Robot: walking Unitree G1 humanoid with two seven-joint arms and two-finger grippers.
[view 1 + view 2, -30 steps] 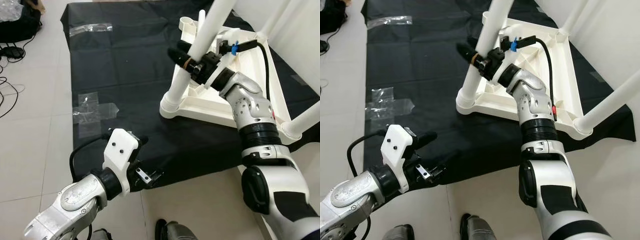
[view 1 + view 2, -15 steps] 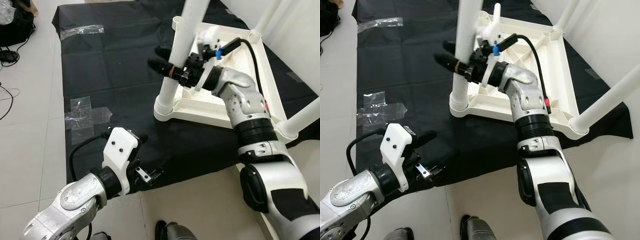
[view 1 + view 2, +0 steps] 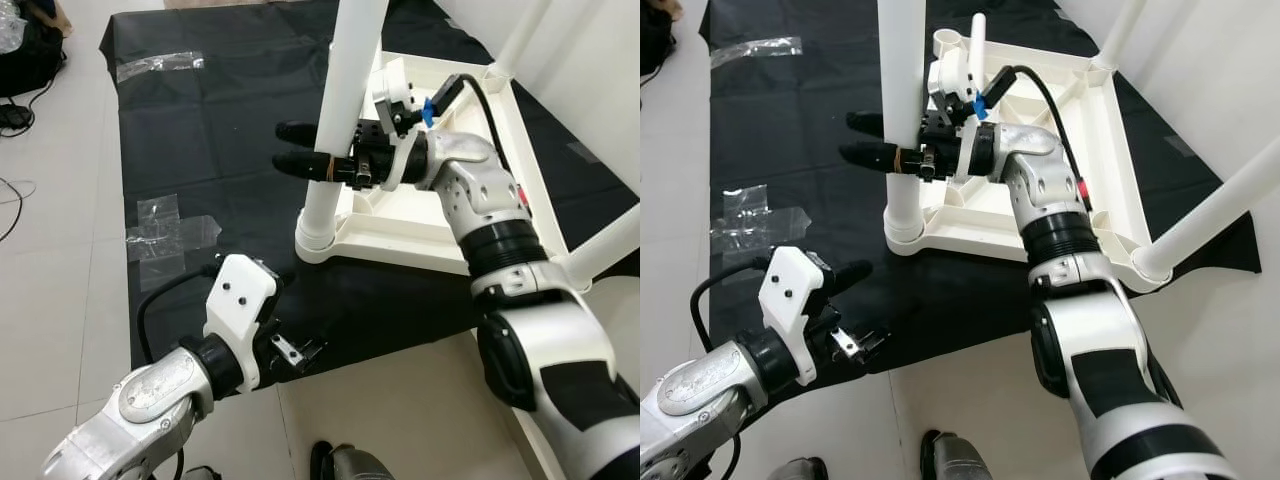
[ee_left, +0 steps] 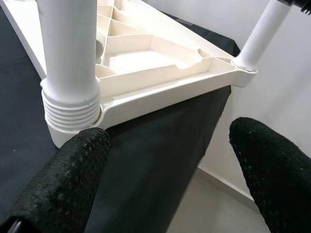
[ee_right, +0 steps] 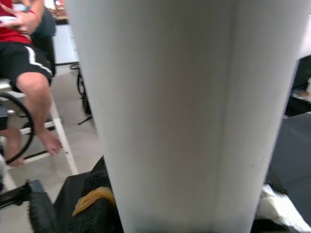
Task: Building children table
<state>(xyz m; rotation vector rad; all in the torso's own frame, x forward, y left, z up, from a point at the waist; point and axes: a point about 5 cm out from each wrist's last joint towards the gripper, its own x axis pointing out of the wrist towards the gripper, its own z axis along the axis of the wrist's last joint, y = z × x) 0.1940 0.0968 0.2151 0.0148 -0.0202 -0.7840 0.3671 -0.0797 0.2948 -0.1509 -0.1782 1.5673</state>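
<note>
A white children's table (image 3: 520, 140) lies upside down on a black cloth (image 3: 210, 130), its legs pointing up. My right gripper (image 3: 287, 147) is shut on the near-left table leg (image 3: 345, 90), with both black fingers reaching past it to the left. In the right wrist view that leg (image 5: 180, 111) stands between the fingers (image 5: 92, 204). My left gripper (image 3: 298, 315) hovers open over the cloth's front edge, short of the leg's ribbed base (image 4: 70, 104), with nothing between its fingertips (image 4: 63, 184).
Clear tape patches (image 3: 170, 225) are stuck to the cloth. A black bag and cables (image 3: 30, 50) lie at the far left on the tiled floor. A white wall runs along the right. A seated person's legs (image 5: 29, 73) are in the right wrist view.
My right gripper has pulled the leg leftwards and nearer, and the table has slid with it across the cloth. The left arm has stayed where it was.
</note>
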